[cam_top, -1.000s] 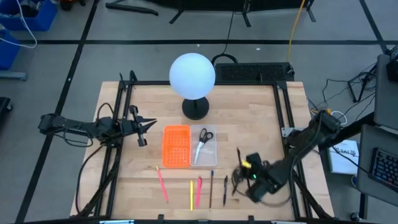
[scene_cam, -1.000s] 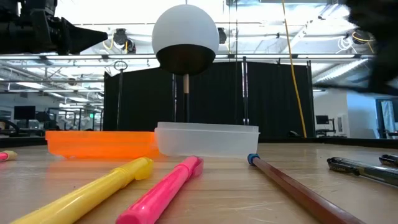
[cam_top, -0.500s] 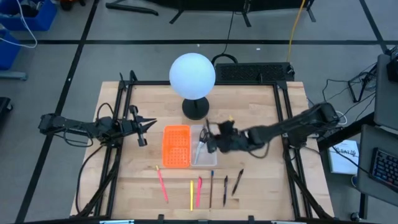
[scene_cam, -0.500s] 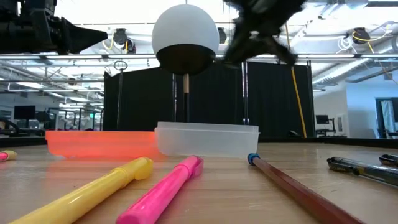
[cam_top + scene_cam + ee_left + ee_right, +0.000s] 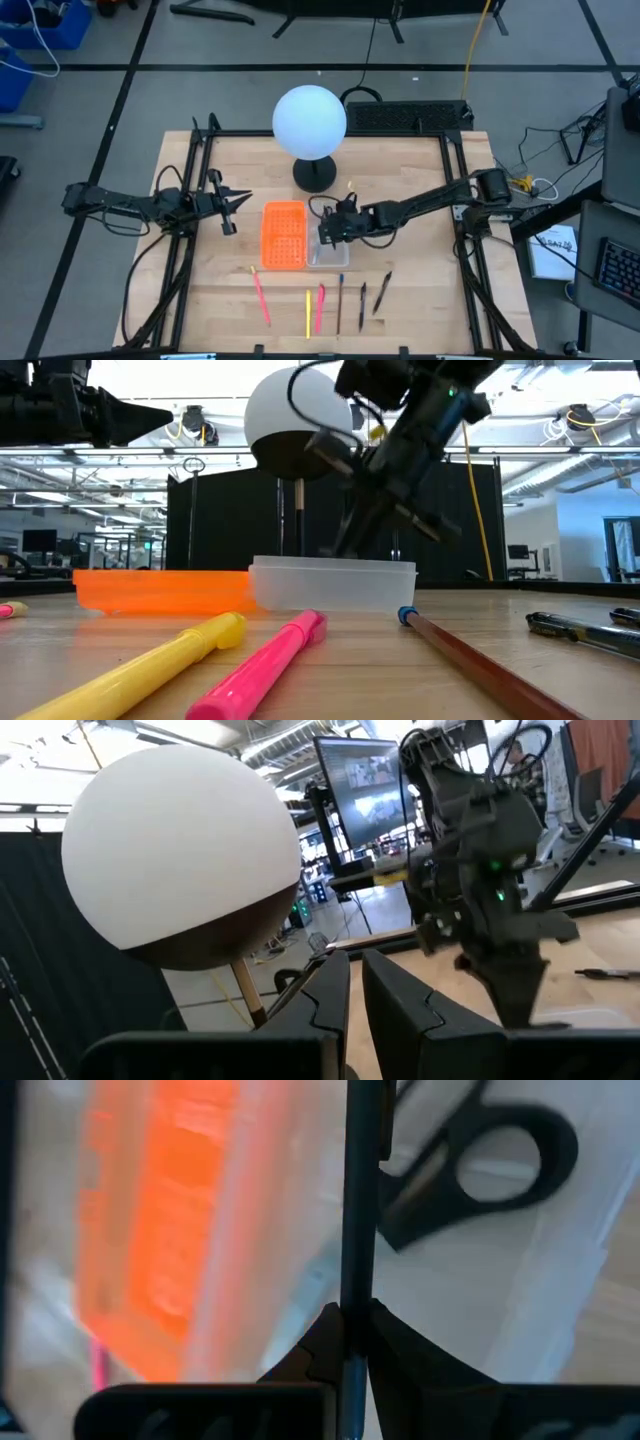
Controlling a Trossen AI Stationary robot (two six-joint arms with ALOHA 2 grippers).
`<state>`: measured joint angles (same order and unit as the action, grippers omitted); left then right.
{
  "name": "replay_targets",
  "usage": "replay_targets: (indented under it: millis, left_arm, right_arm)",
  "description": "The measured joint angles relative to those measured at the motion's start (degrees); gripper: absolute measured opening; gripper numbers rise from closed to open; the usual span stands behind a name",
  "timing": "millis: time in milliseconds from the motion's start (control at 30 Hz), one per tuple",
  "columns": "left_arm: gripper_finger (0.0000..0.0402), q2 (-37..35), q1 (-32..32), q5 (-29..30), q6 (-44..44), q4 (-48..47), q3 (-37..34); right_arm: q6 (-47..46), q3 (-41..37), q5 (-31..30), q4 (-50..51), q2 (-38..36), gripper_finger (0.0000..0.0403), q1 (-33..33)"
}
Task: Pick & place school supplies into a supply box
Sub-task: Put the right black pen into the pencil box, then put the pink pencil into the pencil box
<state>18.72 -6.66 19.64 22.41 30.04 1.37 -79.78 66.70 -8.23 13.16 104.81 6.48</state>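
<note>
1. Left claw (image 5: 230, 208) is seen at the bench's left side, well apart from the supplies; its fingers (image 5: 330, 1005) are nearly together with a thin gap and nothing is held between them.
2. Pink pen (image 5: 261, 296) is laid on the bench (image 5: 410, 180) in front of the orange half, leftmost of the row.
3. Orange perforated half (image 5: 283, 235) is joined to the clear tray (image 5: 335, 258), both flat on the bench near its middle.
4. White globe lamp (image 5: 310, 122) is stood behind the box on a dark base.
5. Yellow pen (image 5: 308, 312) and second pink pen (image 5: 320, 306) are laid side by side in front of the tray.
6. Scissors (image 5: 480, 1165) are seen lying inside the clear tray, black handles visible in the right wrist view.
7. Right claw (image 5: 325, 232) is positioned over the clear tray, clenched on a thin dark pen (image 5: 357, 1190) that is pinched between the fingers and extends past them over the tray.
8. Three dark pens (image 5: 361, 294) are laid on the bench in front and to the right of the tray, apart from each other.
9. Whether the held pen touches the tray floor cannot be told.
</note>
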Motion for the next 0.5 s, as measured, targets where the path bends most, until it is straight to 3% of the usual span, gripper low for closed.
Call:
replay_targets:
  millis: [233, 500]
  left_arm:
    - [0.0042, 0.0, 0.0, 0.0, 0.0, 0.0, 0.0]
    - [0.0042, 0.0, 0.0, 0.0, -0.1, 0.0, 0.0]
  right_arm:
    - [-1.1, 0.0, 1.4, -2.0, 3.0, 0.0023, -0.9]
    - [1.2, 0.0, 0.8, -1.6, 1.7, 0.008, -0.9]
